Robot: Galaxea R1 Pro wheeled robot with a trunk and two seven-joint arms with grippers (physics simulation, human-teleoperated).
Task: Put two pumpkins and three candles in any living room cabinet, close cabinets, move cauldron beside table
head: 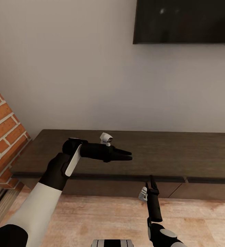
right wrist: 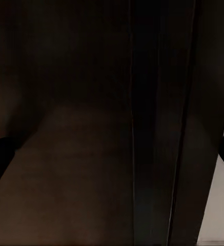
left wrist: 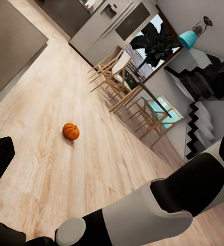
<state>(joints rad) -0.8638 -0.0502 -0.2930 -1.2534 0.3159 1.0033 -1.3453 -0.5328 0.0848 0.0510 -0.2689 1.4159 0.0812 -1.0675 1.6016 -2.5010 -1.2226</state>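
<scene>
Both grippers empty: left gripper (head: 127,155) fingers apart over cabinet (head: 181,154); right gripper (head: 150,181) open, at drawer front.

A dark flat television screen (head: 184,21) hangs upper right on the pale wall (head: 74,68); red brick fireplace (head: 2,137) at left edge; light wooden plank floor (head: 102,216) below

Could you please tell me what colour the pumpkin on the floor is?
Orange pumpkin; left wrist view.

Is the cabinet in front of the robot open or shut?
Shut: cabinet drawer fronts sit flush under its top; right tool points at them.
</scene>
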